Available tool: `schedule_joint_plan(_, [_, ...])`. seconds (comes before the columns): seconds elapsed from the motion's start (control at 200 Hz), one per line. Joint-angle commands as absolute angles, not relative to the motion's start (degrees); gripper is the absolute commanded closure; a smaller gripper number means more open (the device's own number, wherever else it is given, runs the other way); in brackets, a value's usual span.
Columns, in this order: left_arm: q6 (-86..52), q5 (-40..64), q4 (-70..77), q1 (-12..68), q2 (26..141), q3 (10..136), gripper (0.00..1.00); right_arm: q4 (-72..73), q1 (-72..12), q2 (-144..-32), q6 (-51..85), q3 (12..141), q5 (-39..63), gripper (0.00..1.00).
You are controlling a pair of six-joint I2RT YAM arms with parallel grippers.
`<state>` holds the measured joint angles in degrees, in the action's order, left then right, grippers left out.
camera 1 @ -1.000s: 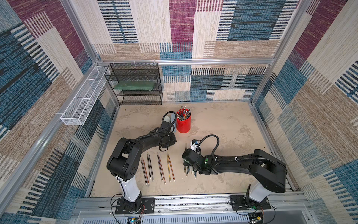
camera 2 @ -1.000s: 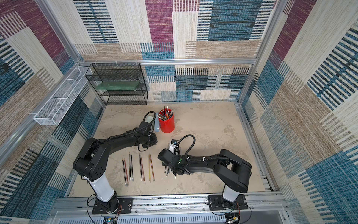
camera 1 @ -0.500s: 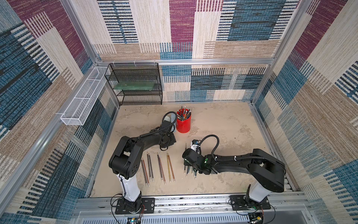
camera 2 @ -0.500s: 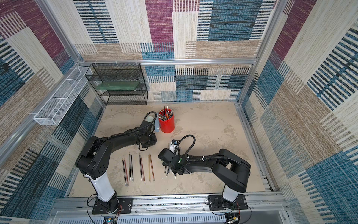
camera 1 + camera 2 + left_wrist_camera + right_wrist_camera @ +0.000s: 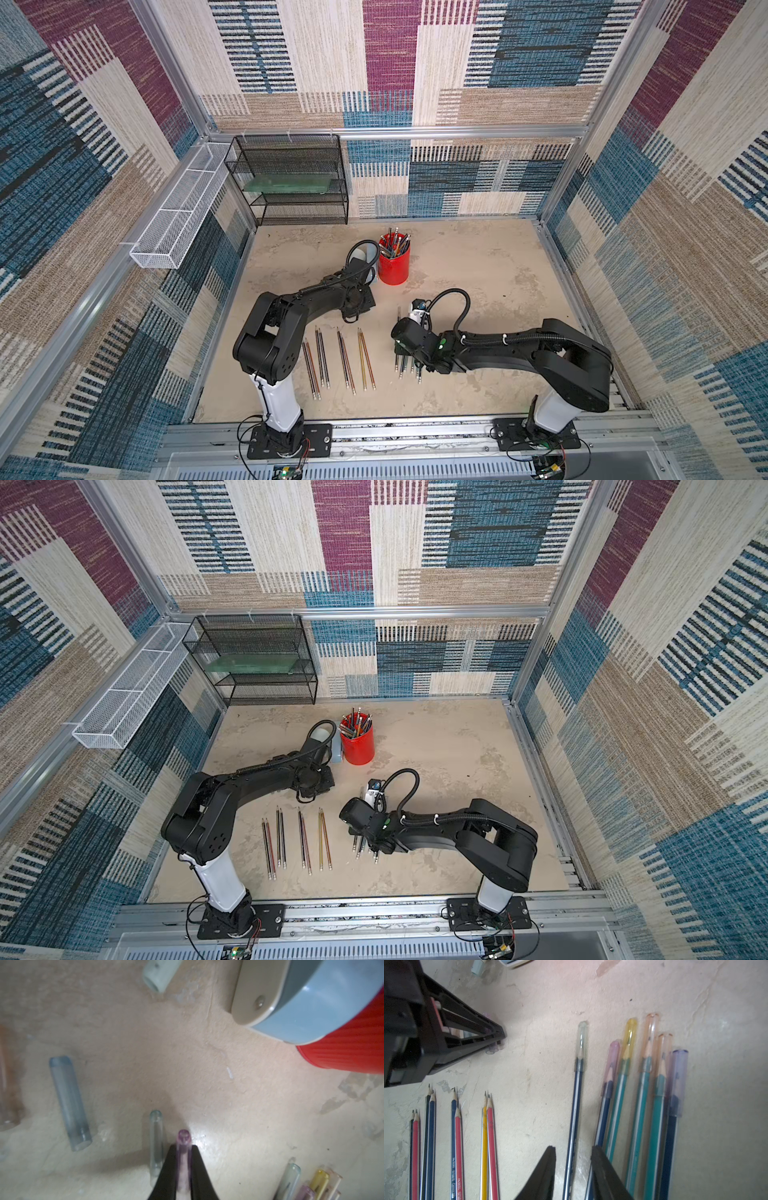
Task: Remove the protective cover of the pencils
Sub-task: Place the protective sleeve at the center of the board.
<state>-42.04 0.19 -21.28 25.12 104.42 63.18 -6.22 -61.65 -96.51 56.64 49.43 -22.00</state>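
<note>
A red ribbed cup [image 5: 393, 268] stands near the middle of the sandy, mottled table [image 5: 478, 266], with a blue-grey and beige object [image 5: 311, 1012] just beside it. At the back left corner stands a black mesh shelf [image 5: 299, 208] holding a flat green board [image 5: 286, 183], and a white wire basket [image 5: 166, 232] hangs along the left wall.

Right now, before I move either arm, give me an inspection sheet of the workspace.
Surface: beige tabletop, stained and patchy.
Job's things: eight bare pencils in four pairs; six capped pencils beside them.
Clutter: loose caps near the left gripper; red cup full of pencils; blue-grey object next to it.
Grippers: left gripper shut on purple cap; right gripper open, straddling the clear-capped pencil.
Cables: black cable loop above each wrist, clear of the pencils.
Surroundings: black mesh shelf, white wire basket, patterned walls.
</note>
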Motion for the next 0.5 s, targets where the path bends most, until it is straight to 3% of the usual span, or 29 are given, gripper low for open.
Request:
schedule_joint_plan(0.0, [-41.1,-1.1,-23.0,25.0,104.2,63.5,0.98,-5.2,-61.7,-97.0,56.3,49.7,-21.9,0.65])
schedule_joint_plan(0.496, [-41.0,-2.2,-24.2,25.0,103.3,63.4,0.86,-8.6,-61.6,-101.1,55.7,53.5,-21.9,0.64])
